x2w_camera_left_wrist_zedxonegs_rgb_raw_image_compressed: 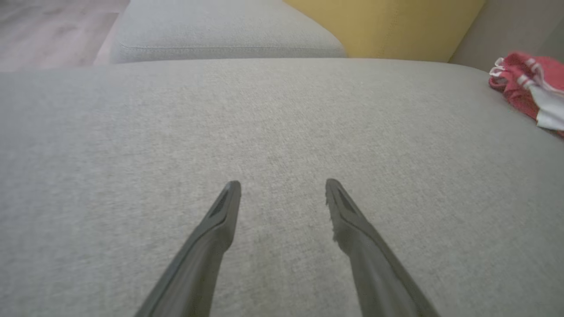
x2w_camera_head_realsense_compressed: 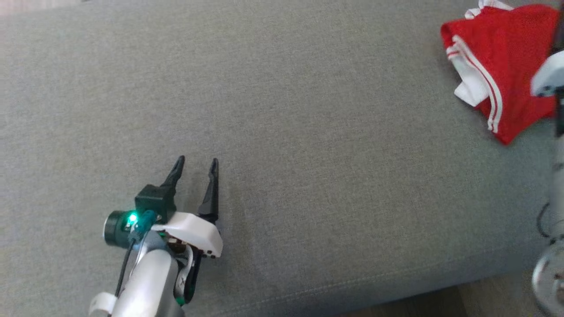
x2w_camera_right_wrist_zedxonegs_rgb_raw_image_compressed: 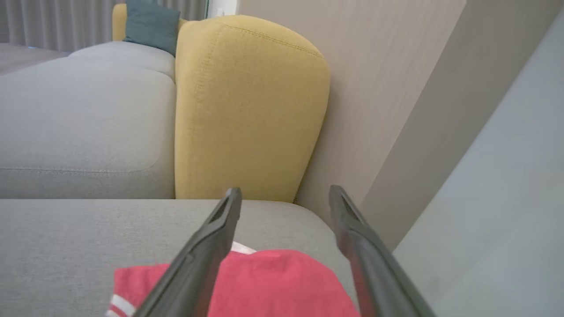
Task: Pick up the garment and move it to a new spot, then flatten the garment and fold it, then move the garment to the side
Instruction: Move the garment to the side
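Note:
The garment (x2w_camera_head_realsense_compressed: 502,66) is red with white stripes and white trim. It lies folded in a bundle at the far right of the grey sofa seat (x2w_camera_head_realsense_compressed: 282,132). The left wrist view catches the garment (x2w_camera_left_wrist_zedxonegs_rgb_raw_image_compressed: 528,90) at its right edge. My left gripper (x2w_camera_head_realsense_compressed: 197,168) rests open over bare cushion at the lower left, well away from the cloth, and its fingers (x2w_camera_left_wrist_zedxonegs_rgb_raw_image_compressed: 220,211) hold nothing. My right gripper (x2w_camera_right_wrist_zedxonegs_rgb_raw_image_compressed: 284,193) hovers open above the garment (x2w_camera_right_wrist_zedxonegs_rgb_raw_image_compressed: 273,286), its fingers spread and raised clear of the fabric. Part of the pale right arm (x2w_camera_head_realsense_compressed: 548,79) covers the garment's right side.
A yellow armrest (x2w_camera_right_wrist_zedxonegs_rgb_raw_image_compressed: 246,110) stands past the seat's end, with a beige wall (x2w_camera_right_wrist_zedxonegs_rgb_raw_image_compressed: 383,88) behind it. A second grey cushion (x2w_camera_left_wrist_zedxonegs_rgb_raw_image_compressed: 220,31) lies beyond. The seat's front edge and a strip of floor (x2w_camera_head_realsense_compressed: 418,306) run along the bottom right.

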